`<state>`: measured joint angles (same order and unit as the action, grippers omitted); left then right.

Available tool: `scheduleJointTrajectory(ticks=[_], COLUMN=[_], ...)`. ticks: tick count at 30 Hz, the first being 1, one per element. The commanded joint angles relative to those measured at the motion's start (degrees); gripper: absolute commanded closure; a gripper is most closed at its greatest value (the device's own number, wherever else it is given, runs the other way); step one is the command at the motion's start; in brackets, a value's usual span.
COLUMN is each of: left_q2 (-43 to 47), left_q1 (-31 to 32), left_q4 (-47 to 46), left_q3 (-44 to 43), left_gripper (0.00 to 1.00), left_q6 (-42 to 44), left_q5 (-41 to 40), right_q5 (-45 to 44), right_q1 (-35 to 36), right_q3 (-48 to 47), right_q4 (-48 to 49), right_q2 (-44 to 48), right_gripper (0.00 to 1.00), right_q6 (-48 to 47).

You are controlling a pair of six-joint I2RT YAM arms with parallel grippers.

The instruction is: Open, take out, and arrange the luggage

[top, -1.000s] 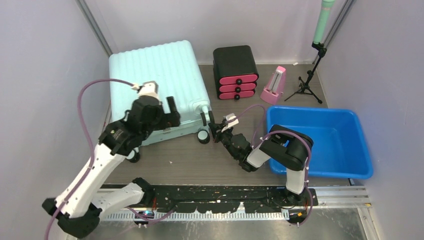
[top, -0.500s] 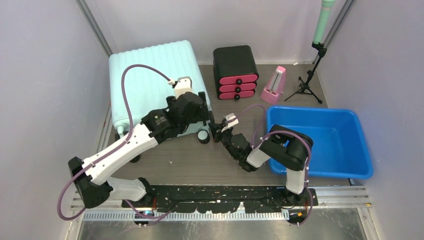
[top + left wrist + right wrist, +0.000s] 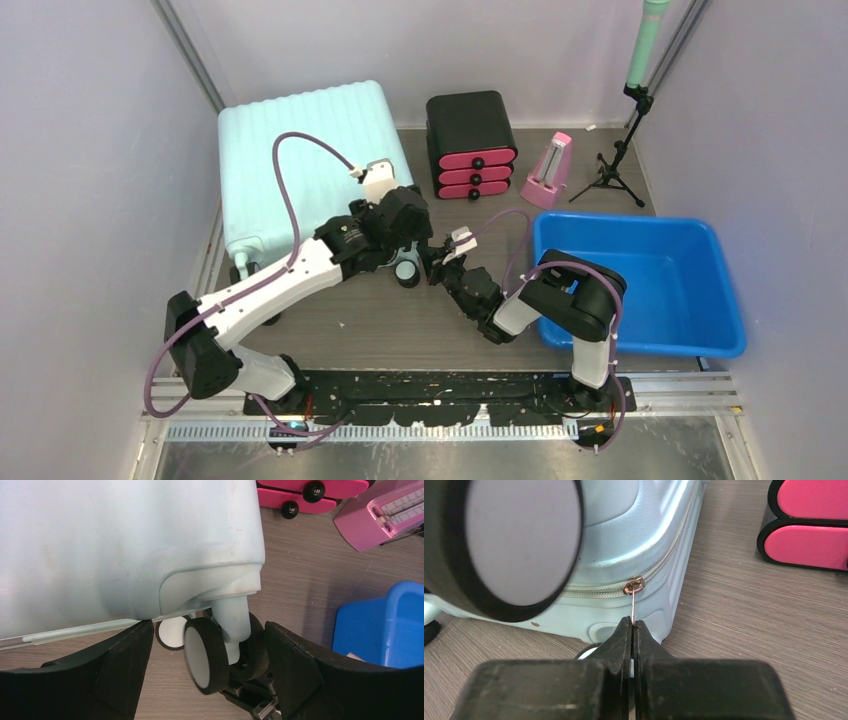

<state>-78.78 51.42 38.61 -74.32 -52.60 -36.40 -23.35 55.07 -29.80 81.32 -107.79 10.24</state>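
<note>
Black fingers [image 3: 621,640] of the right gripper [image 3: 632,630] are pressed tight on the thin metal zipper pull [image 3: 633,605], low in the middle of the right wrist view. The pull hangs from its slider [image 3: 634,586] on the zip line. A caster wheel [image 3: 519,540] looms blurred at the upper left there, crowding the approach.

The left gripper [image 3: 210,667] stands wide, one finger [image 3: 125,665] on each side of that same corner caster at the bottom centre of its view; I cannot tell whether either touches it.

Both sit at the near right corner of the luggage [image 3: 300,140], one ribbed mint suitcase lying flat in the upper left of the overhead view, shell closed, its inside hidden.

Just right of it stands one black drawer box [image 3: 471,120] with three pink drawers, all pushed in. Beside that are one pink wedge-shaped gadget [image 3: 548,172] and one small tripod [image 3: 612,165] carrying a green pole. At right lies one blue tub [image 3: 640,345], the right arm's elbow over its left rim.
</note>
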Motion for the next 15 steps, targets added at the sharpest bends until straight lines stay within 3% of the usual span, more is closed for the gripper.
scheduleJointTrajectory(ticks=[1,12,15], left_q2=[-1.47,-6.07,-6.39], left_q1=[0.71,2.11,2.11], left_q4=[-0.68,0.06,0.42], left_q3=[-0.85,-3.73,-3.66], left_gripper=[0.17,0.18,0.24], left_q6=[-2.75,-0.58,-0.07], left_q5=[-1.67,-2.82,-3.15], right_q5=[-0.27,-0.10,-0.16], right_q1=[0.21,0.30,0.30], right_q3=[-1.29,-1.85,-1.76], right_q4=[1.03,1.03,1.03], right_q2=[0.47,-0.38,-0.48], right_gripper=[1.00,1.00,1.00], right_q6=[-0.20,0.12,0.05])
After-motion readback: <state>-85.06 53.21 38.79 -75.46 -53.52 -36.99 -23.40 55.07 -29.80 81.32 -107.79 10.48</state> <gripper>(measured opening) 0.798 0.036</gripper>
